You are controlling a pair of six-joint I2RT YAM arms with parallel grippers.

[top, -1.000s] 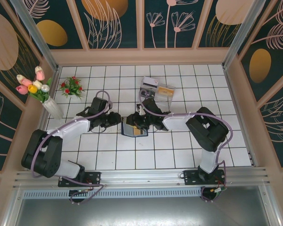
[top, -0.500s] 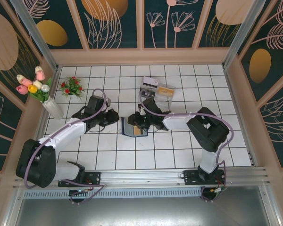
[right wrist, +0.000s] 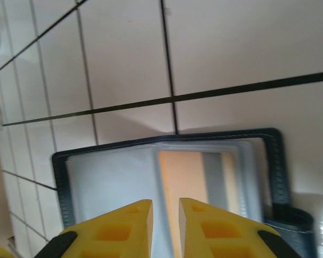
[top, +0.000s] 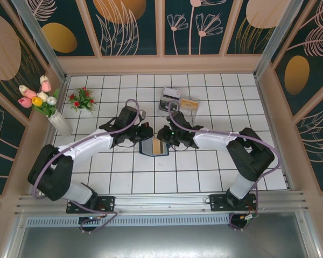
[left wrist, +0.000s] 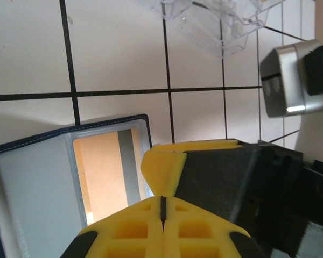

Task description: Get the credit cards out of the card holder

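The dark navy card holder [top: 151, 148] lies open on the white tiles, blue-grey inside up. A tan credit card [top: 160, 148] with a grey stripe sits in its right pocket. My left gripper [top: 146, 134] hovers at the holder's far edge. In the left wrist view the left gripper [left wrist: 162, 200] is shut with nothing seen between its tips, above the holder [left wrist: 37, 177] and card [left wrist: 99, 172]. My right gripper [top: 164, 136] is close beside it. In the right wrist view the right gripper [right wrist: 165, 207] is open by a narrow gap over the holder [right wrist: 113, 177], at the card's [right wrist: 185, 180] left edge.
A clear plastic tray [top: 178, 102] holding cards stands just behind the grippers, and its corner shows as the tray [left wrist: 215, 21]. A vase of tulips [top: 56, 121] and a small red flower pot [top: 82, 99] stand at the far left. Wooden walls ring the tiled floor.
The left arm swung right to the holder's far edge and its jaws shut. The right gripper's gap narrowed and it shifted slightly right. The holder stayed in place.
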